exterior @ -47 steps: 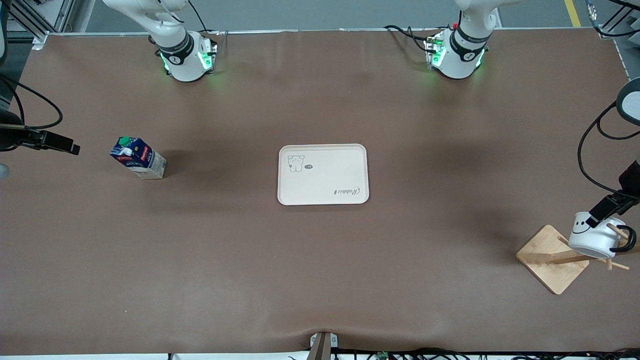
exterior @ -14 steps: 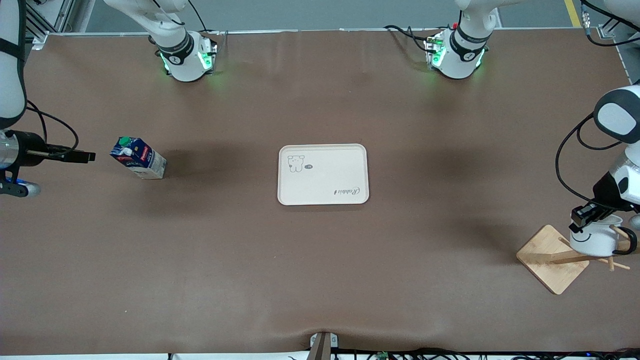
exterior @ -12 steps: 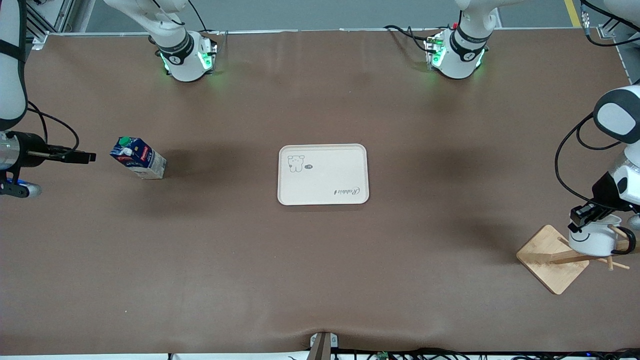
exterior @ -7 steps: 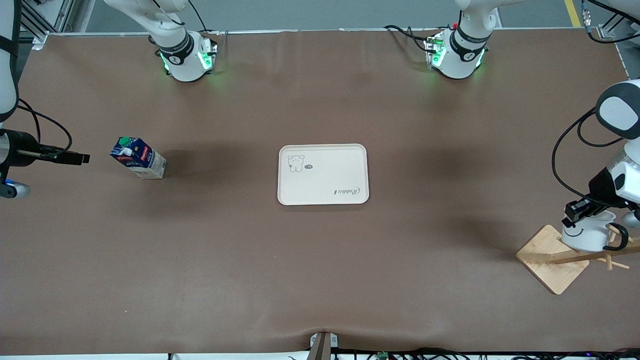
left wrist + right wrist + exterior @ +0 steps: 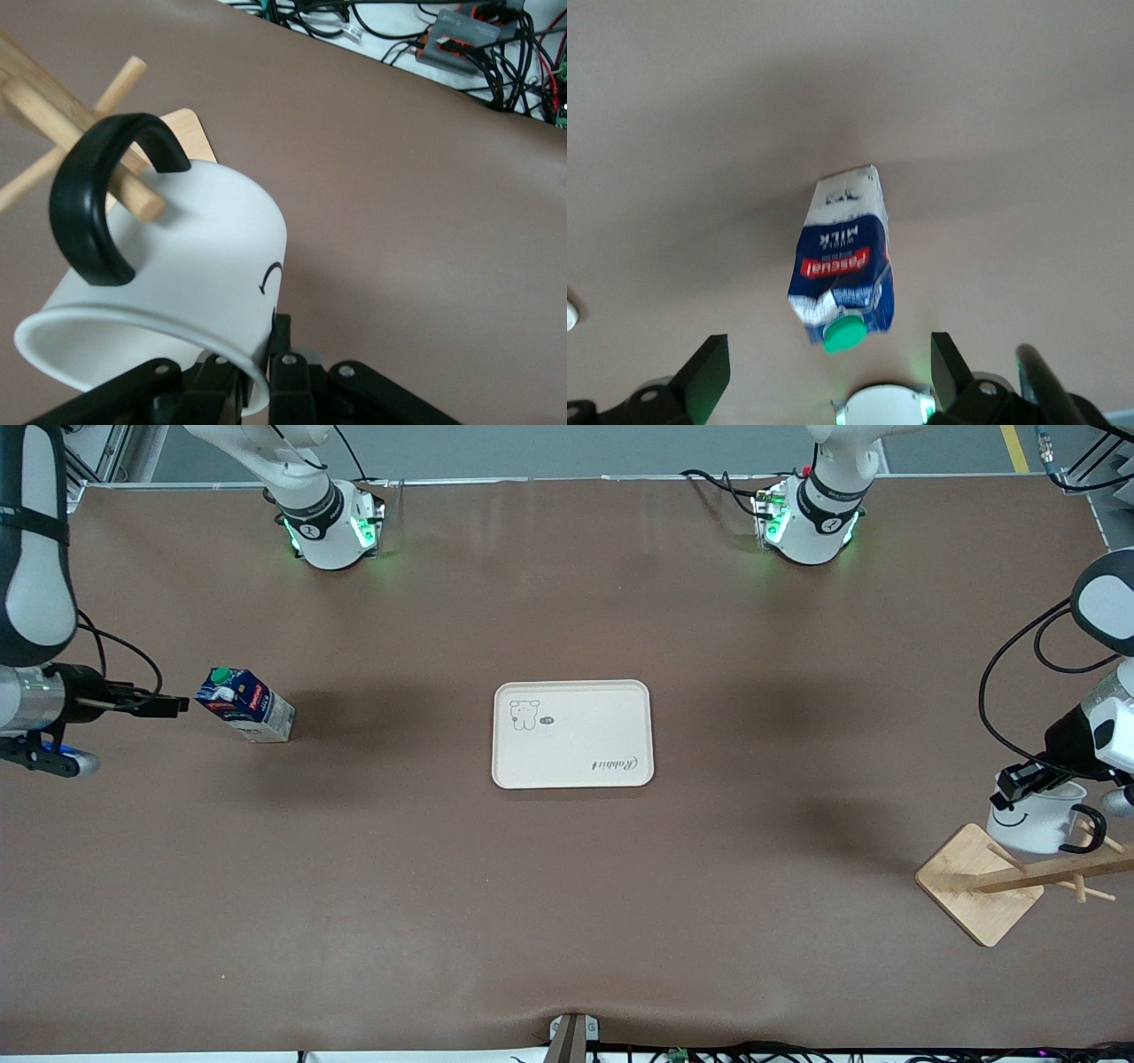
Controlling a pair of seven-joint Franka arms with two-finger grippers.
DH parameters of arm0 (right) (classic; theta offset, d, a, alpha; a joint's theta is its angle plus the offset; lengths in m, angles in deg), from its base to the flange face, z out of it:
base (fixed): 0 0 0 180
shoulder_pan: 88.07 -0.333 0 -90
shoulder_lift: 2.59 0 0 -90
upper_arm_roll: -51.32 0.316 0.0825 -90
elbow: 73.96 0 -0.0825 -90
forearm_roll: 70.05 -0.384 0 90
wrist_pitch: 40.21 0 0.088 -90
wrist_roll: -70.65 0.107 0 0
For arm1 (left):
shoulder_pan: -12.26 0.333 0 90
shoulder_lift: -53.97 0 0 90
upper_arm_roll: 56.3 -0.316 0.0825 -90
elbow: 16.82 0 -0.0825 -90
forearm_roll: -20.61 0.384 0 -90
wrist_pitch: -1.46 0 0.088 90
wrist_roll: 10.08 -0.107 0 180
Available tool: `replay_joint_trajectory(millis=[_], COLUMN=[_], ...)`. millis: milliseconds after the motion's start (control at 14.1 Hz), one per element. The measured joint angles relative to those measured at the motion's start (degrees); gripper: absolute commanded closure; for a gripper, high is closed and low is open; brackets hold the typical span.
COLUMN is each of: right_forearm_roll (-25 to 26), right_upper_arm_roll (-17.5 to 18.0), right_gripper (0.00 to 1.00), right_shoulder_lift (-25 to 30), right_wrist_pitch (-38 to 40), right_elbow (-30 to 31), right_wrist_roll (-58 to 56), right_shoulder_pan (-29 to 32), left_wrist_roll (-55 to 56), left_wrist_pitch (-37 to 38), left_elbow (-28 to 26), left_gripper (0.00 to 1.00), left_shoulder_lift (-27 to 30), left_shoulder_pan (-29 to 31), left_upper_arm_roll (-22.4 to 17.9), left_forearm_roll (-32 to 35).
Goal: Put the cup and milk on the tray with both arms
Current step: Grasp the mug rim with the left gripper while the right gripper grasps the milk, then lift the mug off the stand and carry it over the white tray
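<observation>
The cup (image 5: 1036, 825), white with a black smiley and black loop handle, hangs tilted over the wooden rack (image 5: 979, 884) at the left arm's end of the table. My left gripper (image 5: 1019, 784) is shut on its rim (image 5: 257, 376). In the left wrist view a peg's tip (image 5: 142, 202) still shows inside the handle loop (image 5: 89, 212). The milk (image 5: 245, 705), a blue carton with a green cap, stands at the right arm's end. My right gripper (image 5: 173, 706) is open beside its top; the carton (image 5: 846, 266) lies just ahead of the gripper (image 5: 826, 350). The cream tray (image 5: 576, 731) lies mid-table with nothing on it.
The rack's slanted post and pegs (image 5: 1054, 871) stick out just under the cup. Both green-lit arm bases (image 5: 332, 527) (image 5: 806, 522) stand along the table's edge farthest from the front camera. A small bracket (image 5: 573, 1032) sits at the nearest edge.
The left gripper has slid the cup along the rack's peg, drawing it a little toward the table's middle. The right gripper has moved in toward the milk, still open.
</observation>
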Motion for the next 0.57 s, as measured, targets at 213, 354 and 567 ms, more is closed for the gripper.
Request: replay_joint_trajectory(millis=[213, 354, 567], right_forearm_roll=[0.0, 0.0, 0.0], right_upper_arm_roll=[0.1, 0.2, 0.3], right_gripper=[0.00, 0.00, 0.00], right_shoulder_lift=[4.6, 7.9, 11.8], right_wrist_pitch=[-10.5, -14.1, -21.3], right_elbow=[11.0, 17.0, 25.1], right_wrist_roll=[-0.5, -1.7, -3.1], right_shoulder_pan=[-0.2, -0.7, -1.4], left_wrist_roll=[1.4, 2.6, 4.3], left_wrist_pitch=[5.0, 8.3, 12.7], left_elbow=[1.8, 3.4, 5.5], left_gripper=[1.00, 1.00, 1.00], left_shoulder_lift=[1.1, 1.4, 1.5], left_shoulder_pan=[0.0, -0.1, 0.0], left_upper_arm_roll=[1.4, 2.1, 3.9], left_forearm_roll=[0.0, 0.0, 0.0])
